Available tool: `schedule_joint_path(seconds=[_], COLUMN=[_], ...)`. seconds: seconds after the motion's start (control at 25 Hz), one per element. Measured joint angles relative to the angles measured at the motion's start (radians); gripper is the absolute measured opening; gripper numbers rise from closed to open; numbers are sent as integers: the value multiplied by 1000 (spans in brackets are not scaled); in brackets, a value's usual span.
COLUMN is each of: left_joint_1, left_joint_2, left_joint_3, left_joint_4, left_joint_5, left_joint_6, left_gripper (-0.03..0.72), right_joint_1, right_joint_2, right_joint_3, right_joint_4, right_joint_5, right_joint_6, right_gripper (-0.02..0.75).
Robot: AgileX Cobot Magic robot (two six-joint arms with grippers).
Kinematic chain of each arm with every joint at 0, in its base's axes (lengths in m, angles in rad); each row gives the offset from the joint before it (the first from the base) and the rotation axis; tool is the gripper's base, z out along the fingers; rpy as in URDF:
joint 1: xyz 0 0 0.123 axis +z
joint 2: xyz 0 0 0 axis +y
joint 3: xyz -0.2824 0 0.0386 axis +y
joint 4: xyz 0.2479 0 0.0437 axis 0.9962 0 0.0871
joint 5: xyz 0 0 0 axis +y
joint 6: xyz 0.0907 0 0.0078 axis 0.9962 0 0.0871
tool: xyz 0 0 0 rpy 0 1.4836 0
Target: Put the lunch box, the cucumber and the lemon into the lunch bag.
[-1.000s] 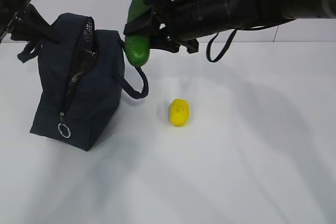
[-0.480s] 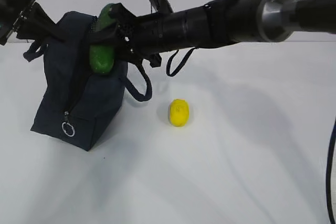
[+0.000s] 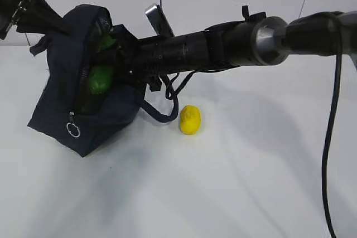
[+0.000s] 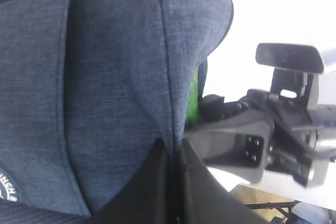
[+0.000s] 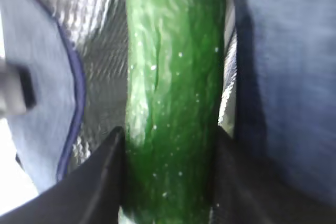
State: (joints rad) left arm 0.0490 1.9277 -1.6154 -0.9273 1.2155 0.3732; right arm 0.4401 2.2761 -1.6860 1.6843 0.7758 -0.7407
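Exterior, right gripper [image 3: 114,59]: we see it reaching through the open top of the bag [image 3: 58,110], its jaws about half open and clamped across the cucumber [image 3: 99,79].
Exterior, cucumber: it sits between the jaws, partly past the zipper edge, its lower end showing in the bag's mouth.
Exterior, left gripper [image 3: 47,18]: it is pinched fully closed on the bag's upper fabric and holds it up; the bag leans toward the jaws.
Exterior, lemon [image 3: 189,119]: it lies on the table [image 3: 251,182], well apart from both sets of jaws, just beside the bag's loose handle.
Exterior, lunch box: we cannot see it; it may be inside the bag.
Left wrist, left gripper [image 4: 172,182]: the two fingers meet on a fold of bag [image 4: 115,87] fabric. A sliver of cucumber [image 4: 193,103] shows beyond the fold.
Right wrist, cucumber [image 5: 173,93]: it fills the gap between the jaws, pointing ahead into the silver lining.
Right wrist, bag [image 5: 283,77]: blue fabric flanks the jaws on both sides.
Handling, cucumber: we judge it stiff, moderately heavy and glossy, hence slippery; a grip across its middle suits it.
Handling, bag: soft and limp, we judge; it needs holding at the rim to stay open.
Handling, lemon: firm, light and prone to roll; we would take it across its narrow waist.
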Motion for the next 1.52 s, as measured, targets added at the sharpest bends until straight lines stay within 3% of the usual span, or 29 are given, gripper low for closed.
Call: schedule_joint_path(seconds=[0.32, 0.52, 0.64, 0.92, 1.12, 1.24, 1.52], left_joint_1=[0, 0, 0, 0, 0, 0, 0], left_joint_2=[0, 0, 0, -2, -4, -4, -4], left_joint_3=[0, 0, 0, 0, 0, 0, 0], left_joint_4=[-32, -38, -35, 34, 171, 200, 257], left_joint_5=[0, 0, 0, 0, 0, 0, 0], left_joint_6=[7, 8, 11, 13, 8, 5, 1], left_gripper=[-8, -8, -8, -8, -8, -8, -8], right_joint_1=[16, 16, 16, -23, -81, -101, -102], right_joint_2=[5, 5, 5, 5, 6, -2, -93], right_joint_3=[0, 0, 0, 0, 0, -2, -2], right_joint_4=[-3, -3, -6, -20, -49, -102, -447], right_joint_5=[-26, -25, -22, 181, 353, 383, 405], right_joint_6=[0, 0, 0, -79, -102, -104, -17], right_gripper=[396, 541, 571, 575, 576, 576, 577])
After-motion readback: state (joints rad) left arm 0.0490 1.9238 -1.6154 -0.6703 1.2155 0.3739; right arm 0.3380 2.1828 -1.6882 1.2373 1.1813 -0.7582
